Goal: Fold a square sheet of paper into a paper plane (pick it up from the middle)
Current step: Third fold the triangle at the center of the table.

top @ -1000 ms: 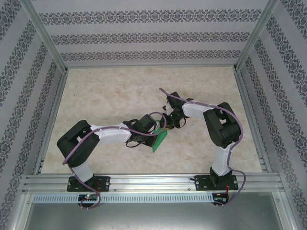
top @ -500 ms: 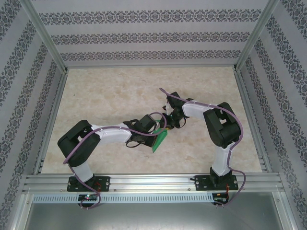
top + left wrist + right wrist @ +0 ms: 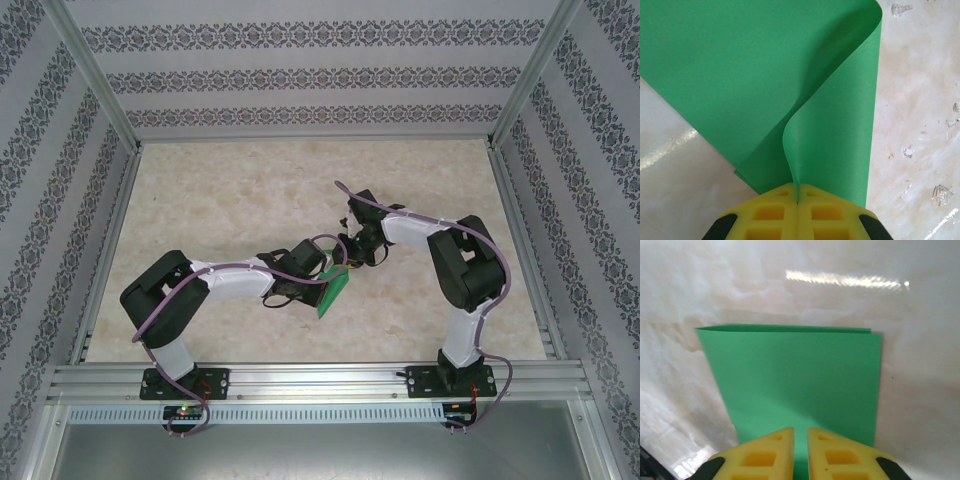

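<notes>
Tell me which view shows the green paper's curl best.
Left wrist: close up, the square sheet of paper curls over from the shut left end effector. Right wrist shows it as a flat rectangle; top external, as a small green sliver.

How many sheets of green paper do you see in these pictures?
1. The bright green paper sheet, doubled over, is near the middle of the table, pinched by the left gripper. Others may be hidden under the arms.

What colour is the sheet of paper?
Plain bright green, unmarked; the sheet of paper shows best in the left wrist view.
</notes>
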Tool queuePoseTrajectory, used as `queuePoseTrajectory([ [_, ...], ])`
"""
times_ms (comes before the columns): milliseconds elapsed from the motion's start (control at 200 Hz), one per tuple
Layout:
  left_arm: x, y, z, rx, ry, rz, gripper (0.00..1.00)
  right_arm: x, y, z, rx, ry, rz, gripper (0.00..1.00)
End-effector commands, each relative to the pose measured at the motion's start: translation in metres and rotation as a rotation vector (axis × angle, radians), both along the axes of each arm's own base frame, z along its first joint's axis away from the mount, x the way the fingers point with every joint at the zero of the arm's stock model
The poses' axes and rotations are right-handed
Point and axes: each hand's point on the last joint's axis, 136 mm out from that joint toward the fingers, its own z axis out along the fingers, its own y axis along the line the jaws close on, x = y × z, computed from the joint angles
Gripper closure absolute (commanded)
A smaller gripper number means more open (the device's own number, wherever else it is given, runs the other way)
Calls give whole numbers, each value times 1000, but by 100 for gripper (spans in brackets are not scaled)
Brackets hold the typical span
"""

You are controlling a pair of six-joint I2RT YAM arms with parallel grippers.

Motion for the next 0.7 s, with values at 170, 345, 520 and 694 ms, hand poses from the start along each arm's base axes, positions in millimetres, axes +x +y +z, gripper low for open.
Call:
queuePoseTrajectory([
  [170,2,3,-10,19,3,-18,98,-4,-10,57,174,-122,-134,89],
  [345,2,3,-10,21,4,-19,98,-34,7,47,256,-74,-144,93],
  [520,3,3,-9,23,-1,-23,98,-50,20,34,283,-41,-122,94],
  [694,2,2,-13,30,11,-35,98,-59,28,17,247,-6,-87,94],
])
